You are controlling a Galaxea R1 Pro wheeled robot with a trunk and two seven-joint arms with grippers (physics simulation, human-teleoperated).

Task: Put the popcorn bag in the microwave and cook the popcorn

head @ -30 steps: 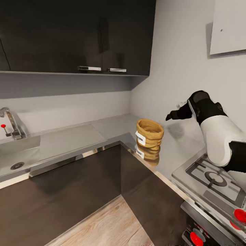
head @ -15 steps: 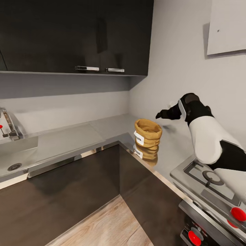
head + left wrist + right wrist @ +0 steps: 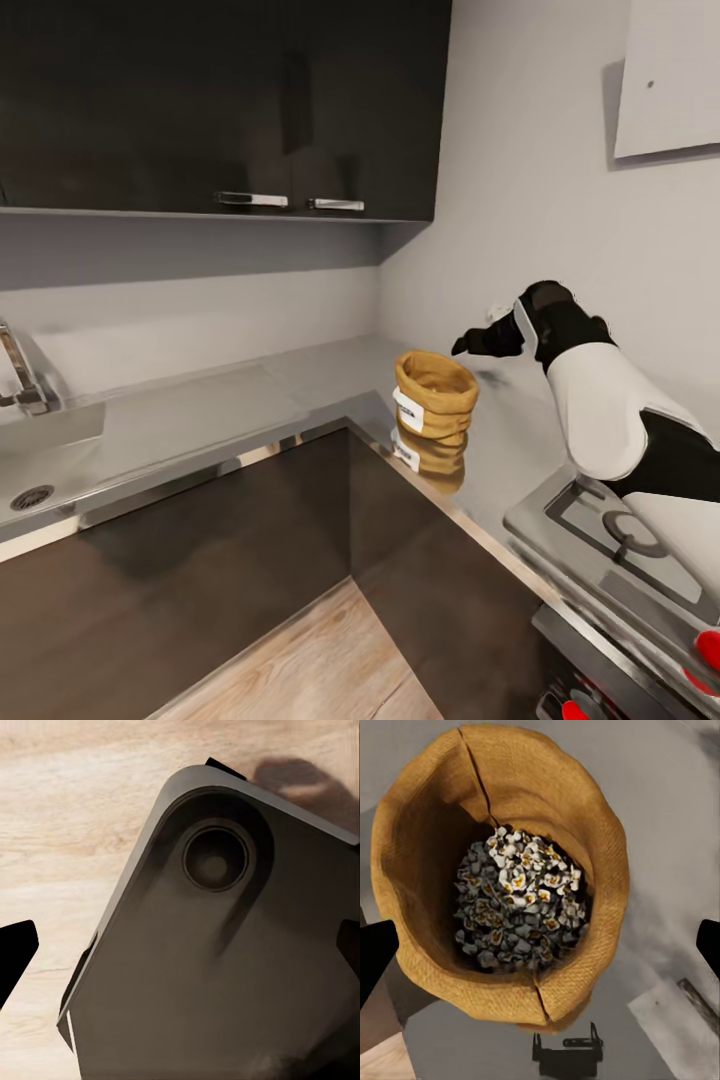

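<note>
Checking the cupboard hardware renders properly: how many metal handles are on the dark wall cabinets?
2, side by side along the bottom edge of the wall cabinets: the left handle and the right handle, above the countertop. Others could lie outside the head view.

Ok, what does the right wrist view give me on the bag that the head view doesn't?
The right wrist view looks straight down into the popcorn bag and shows the kernels heaped at the bottom, with the open fingertips at the frame edges. The head view adds the white label on the bag's side, the bag's place near the countertop corner, and the right gripper raised beside it. Both show the bag upright on grey steel, ungrasped.
</note>
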